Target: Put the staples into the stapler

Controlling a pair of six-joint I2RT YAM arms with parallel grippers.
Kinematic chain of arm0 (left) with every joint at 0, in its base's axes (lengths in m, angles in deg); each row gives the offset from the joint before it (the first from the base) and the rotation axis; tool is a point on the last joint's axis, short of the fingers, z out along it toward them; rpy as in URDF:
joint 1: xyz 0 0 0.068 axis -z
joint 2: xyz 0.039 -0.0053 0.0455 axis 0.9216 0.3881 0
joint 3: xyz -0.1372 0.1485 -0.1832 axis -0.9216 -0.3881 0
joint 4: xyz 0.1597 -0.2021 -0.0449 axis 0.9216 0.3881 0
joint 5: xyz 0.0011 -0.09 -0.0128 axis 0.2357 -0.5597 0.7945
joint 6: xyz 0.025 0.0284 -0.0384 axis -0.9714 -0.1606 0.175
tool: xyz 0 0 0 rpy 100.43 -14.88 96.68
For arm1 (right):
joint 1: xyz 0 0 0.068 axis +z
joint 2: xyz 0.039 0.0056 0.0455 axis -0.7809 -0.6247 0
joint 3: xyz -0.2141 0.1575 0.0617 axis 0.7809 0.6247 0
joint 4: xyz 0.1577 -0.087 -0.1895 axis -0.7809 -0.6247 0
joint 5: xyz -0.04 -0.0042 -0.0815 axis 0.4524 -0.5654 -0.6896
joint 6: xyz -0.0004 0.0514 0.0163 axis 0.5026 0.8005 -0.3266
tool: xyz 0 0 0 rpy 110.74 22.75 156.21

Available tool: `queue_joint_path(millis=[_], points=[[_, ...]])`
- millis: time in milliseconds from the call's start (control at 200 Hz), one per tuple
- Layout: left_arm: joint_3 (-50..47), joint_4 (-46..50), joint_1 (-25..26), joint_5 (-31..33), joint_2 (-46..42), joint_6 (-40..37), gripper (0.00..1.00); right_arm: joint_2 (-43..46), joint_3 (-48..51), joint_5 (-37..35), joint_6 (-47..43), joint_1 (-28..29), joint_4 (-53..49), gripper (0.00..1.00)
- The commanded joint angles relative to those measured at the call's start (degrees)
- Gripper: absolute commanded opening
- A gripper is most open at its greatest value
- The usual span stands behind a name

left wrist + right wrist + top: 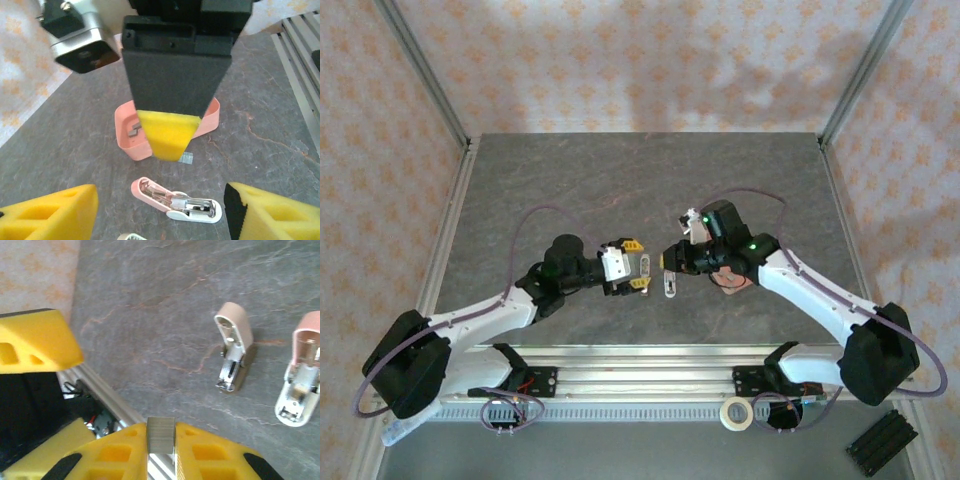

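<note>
Grey tabletop point(570, 180) with flowery walls around it carries two little staplers; the right fingers point(125, 447) are squeezed tight on one strip of staples point(161, 435), which stands up between them; the left fingers point(50, 212) are spread apart and hold nothing. Both staplers lie opened up, well ahead of the right fingers; the pink stapler point(300, 390) lies off to the side of the beige stapler point(234, 352), and it also sits just ahead of the left fingers. A salmon tray point(127, 146) rests behind the right fingers with two more strips point(134, 131) inside.

Several things could go wrong from here; the strip is tiny and thin, so it may slip or turn in the soft yellow fingers; a hard squeeze may snap it. The slot in the stapler looks narrow, so a crooked strip may jam or fall beside it. Nothing holds the stapler down, so a push may slide it away. The two arms are very near each other, so they may bump.
</note>
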Motion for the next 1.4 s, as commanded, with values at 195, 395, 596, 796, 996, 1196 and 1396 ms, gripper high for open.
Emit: queue_joint_path(millis=[195,395,596,796,996,1196,1396], points=[[4.3,1.3,0.7,-5.4,1.5,-8.3,0.61,1.2,-0.7,10.4,-1.4,-0.9,4.5,0.19],[4.5,-0.3,0.7,-6.9,3.2,-7.9,0.57,1.3,-0.6,12.5,-1.0,-0.9,5.3,0.19],[4.4,-1.8,0.9,-7.8,3.4,-7.8,0.55,1.2,-0.1,14.1,-0.5,-0.9,6.1,0.19],[4.4,-3.4,1.0,-8.5,3.5,-7.3,0.51,0.9,0.2,14.8,-0.1,-0.9,6.7,0.2],[4.2,-4.7,1.1,-8.8,3.9,-7.0,0.46,0.7,0.7,15.2,0.3,-0.9,7.3,0.2],[4.2,-5.6,1.5,-9.2,3.9,-6.5,0.39,0.7,1.2,15.2,0.7,-1.0,7.7,0.2],[4.0,-5.5,1.6,-8.4,3.9,-6.6,0.31,0.9,1.6,15.3,1.2,-0.9,8.4,0.2]])
